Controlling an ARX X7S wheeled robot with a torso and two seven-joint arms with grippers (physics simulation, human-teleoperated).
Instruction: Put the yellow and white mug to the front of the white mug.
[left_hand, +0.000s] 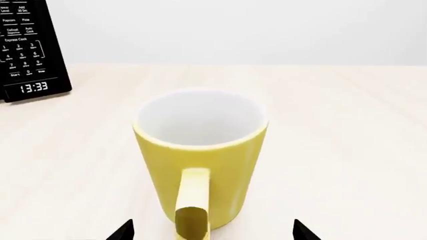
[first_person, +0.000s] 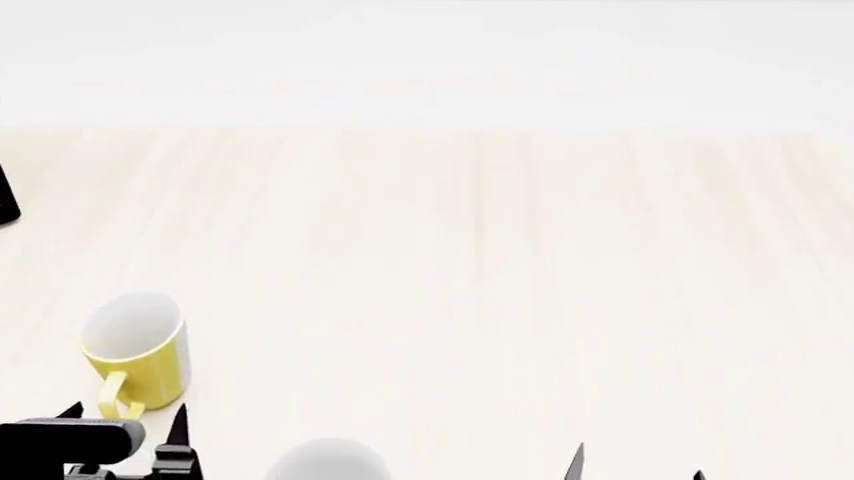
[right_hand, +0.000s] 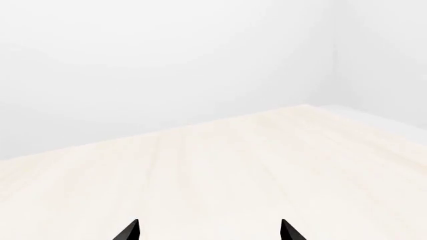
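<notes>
Left wrist view, yellow and white mug (left_hand: 200, 160) upright at centre, handle toward camera, left end effector (left_hand: 212, 231) released with tips spread either side, microwave (left_hand: 30, 47) upper left, head view, the mug lower left on tabletop (first_person: 507, 280), white mug (first_person: 327, 462) at bottom edge, right wrist view, right end effector (right_hand: 209, 231) released over bare tabletop.

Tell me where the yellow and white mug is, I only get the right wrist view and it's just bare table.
Observer: The yellow and white mug stands upright at the head view's lower left.
Operator: And the white mug?
Observer: The white mug peeks in at the bottom edge, right of it.
Operator: Left arm ready?
Observer: Its jaws are open, the handle facing them, not gripped.
</notes>
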